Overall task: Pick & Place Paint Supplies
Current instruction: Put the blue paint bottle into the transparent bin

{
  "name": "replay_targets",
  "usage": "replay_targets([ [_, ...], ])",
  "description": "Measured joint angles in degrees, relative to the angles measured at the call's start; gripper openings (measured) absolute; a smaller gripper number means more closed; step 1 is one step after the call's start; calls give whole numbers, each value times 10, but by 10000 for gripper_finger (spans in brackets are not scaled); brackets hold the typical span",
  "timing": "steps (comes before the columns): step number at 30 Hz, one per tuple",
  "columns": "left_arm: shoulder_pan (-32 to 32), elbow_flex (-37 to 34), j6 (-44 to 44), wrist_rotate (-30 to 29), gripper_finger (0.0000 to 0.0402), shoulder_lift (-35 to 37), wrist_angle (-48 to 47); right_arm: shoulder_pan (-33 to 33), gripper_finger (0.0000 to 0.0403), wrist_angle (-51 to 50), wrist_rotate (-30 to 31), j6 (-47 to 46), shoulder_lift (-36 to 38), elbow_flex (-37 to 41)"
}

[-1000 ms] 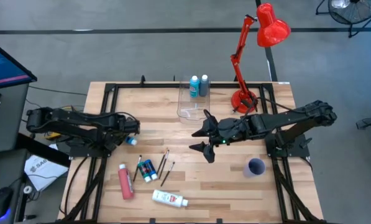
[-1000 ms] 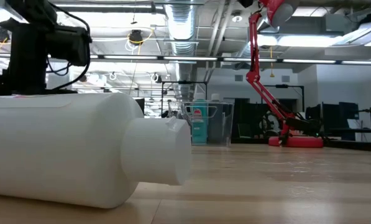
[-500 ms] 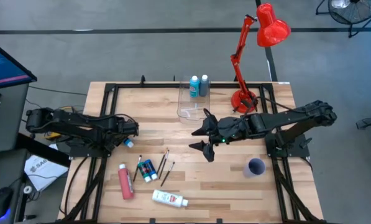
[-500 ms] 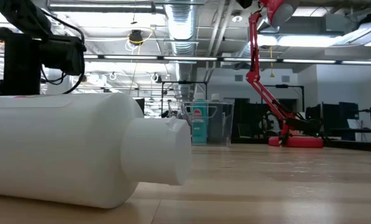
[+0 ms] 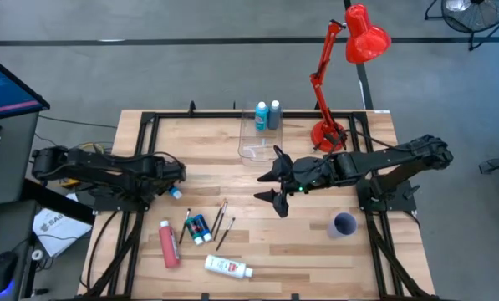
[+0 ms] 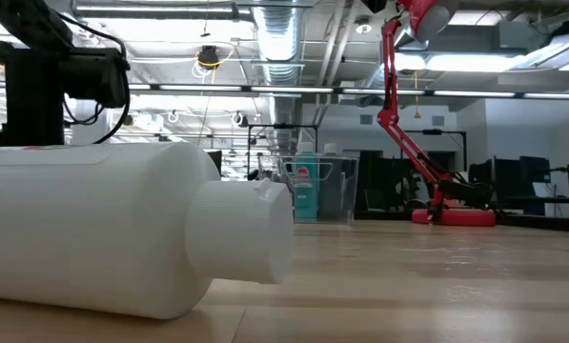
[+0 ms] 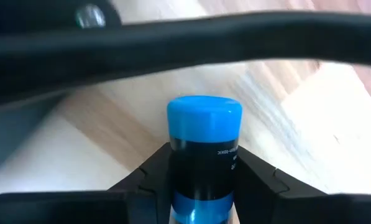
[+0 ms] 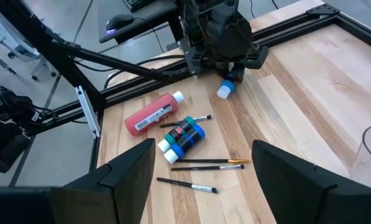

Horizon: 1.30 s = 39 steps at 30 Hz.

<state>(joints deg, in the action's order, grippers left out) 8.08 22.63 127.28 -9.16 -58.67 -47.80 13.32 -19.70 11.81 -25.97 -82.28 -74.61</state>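
A small blue bottle with a white cap (image 7: pixel 203 118) and a dark label lies on the wood near the table's left edge (image 5: pixel 175 191). My left gripper (image 5: pixel 170 178) stands over it, pointing down, shut on it. My right gripper (image 5: pixel 264 188) hovers open above the table's middle, holding nothing. Lying at the front left are a pink-red bottle (image 5: pixel 169 244), two blue-green bottles (image 5: pixel 199 228), several thin brushes (image 5: pixel 222 219) and a white tube (image 5: pixel 227 267). The white tube fills the left of the low view (image 6: pixel 122 229). My left gripper pinches the small bottle's dark-labelled body (image 7: pixel 202 163), near the blue base, between its two fingers (image 7: pixel 149 177). The fingers come from above and lie across the bottle. The bottle's cap end (image 8: pixel 224 91) sticks out from the fingers, low over the wood.
A clear box (image 5: pixel 251 151) at the back middle holds a light blue bottle (image 5: pixel 261 114) and a grey one (image 5: pixel 274 114). A red desk lamp (image 5: pixel 333 125) stands at the back right, a small purple cup (image 5: pixel 344 223) at the right front. Black frame rails run along the table's sides.
My left gripper has rolled a little and settled lower over the small blue bottle, which lies about where it was. My right arm has kept still.
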Motion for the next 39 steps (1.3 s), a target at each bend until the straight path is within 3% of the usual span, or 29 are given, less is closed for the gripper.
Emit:
replay_targets([
  [15,0,1,-16,-71,113,62,198,0,260,-14,0,41,0,0],
  [24,-1,1,-90,-124,113,60,332,0,260,-26,0,41,0,0],
  [30,-1,1,-207,-160,113,60,426,0,260,-26,0,21,0,0],
  [35,-1,2,-259,-161,113,60,450,-1,260,-24,0,0,0,0],
  [39,-1,2,-244,-145,113,60,451,-6,260,-23,0,-9,0,0],
])
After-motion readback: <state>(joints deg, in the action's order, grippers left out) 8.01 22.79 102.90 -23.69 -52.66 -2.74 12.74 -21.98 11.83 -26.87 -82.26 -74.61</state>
